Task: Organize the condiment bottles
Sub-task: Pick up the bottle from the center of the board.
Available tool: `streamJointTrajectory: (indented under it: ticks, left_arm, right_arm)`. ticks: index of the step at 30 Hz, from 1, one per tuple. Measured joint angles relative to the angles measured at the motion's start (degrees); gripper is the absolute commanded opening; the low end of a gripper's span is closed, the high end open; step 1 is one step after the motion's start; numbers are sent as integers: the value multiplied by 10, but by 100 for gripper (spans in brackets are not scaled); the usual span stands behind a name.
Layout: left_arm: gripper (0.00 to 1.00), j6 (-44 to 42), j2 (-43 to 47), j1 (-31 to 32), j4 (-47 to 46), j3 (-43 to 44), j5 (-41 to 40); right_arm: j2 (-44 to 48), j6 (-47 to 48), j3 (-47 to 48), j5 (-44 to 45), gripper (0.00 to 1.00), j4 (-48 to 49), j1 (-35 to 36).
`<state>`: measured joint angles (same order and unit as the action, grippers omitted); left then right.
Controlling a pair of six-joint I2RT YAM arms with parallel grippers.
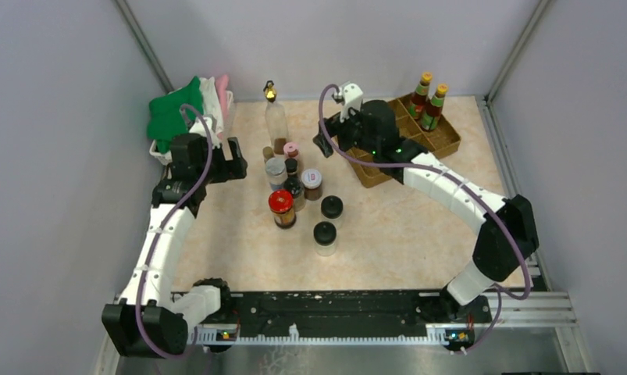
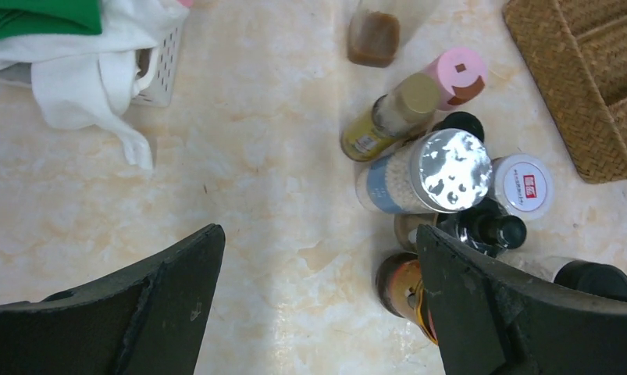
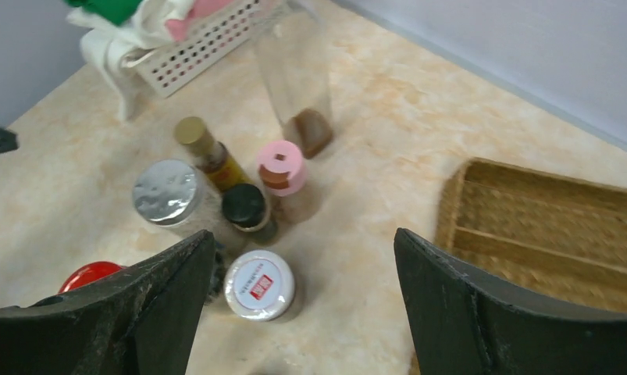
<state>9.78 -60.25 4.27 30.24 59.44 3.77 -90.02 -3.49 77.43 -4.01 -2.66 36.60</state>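
The condiment bottles stand clustered mid-table: a tall clear gold-topped bottle [image 1: 276,117], a pink-capped one [image 1: 292,149], a silver-lidded jar [image 1: 276,169], a white-lidded jar [image 1: 311,181], a red-capped jar [image 1: 282,207] and two black-capped jars [image 1: 331,209]. Two yellow-capped bottles [image 1: 422,94] stand in the brown tray [image 1: 443,144]. My left gripper [image 2: 318,266] hangs open over bare table, left of the silver-lidded jar [image 2: 449,168]. My right gripper [image 3: 302,266] is open above the cluster's right side. The white-lidded jar [image 3: 259,285] lies below it, close to its left finger.
A white perforated basket [image 1: 189,109] heaped with green, white and pink cloths sits at the back left, near my left wrist. The tray's woven compartments [image 3: 529,219] lie just right of my right gripper. Grey walls close in the table on three sides.
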Motion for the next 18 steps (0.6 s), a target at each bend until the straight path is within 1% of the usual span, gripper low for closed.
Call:
streamJointTrajectory:
  ticks: [4, 7, 12, 18]
  left_arm:
    - [99, 7, -5, -54, -7, -14, 34]
    - [99, 13, -5, -80, -12, -27, 59]
    - [99, 23, -5, -91, -23, -37, 85]
    - [99, 23, -6, -91, -37, -41, 99]
  right_arm:
    - [-41, 14, 27, -39, 84, -7, 24]
    - [-88, 31, 65, -55, 84, -18, 45]
    - [-165, 59, 128, -66, 84, -42, 94]
    - [-203, 74, 150, -76, 84, -66, 131]
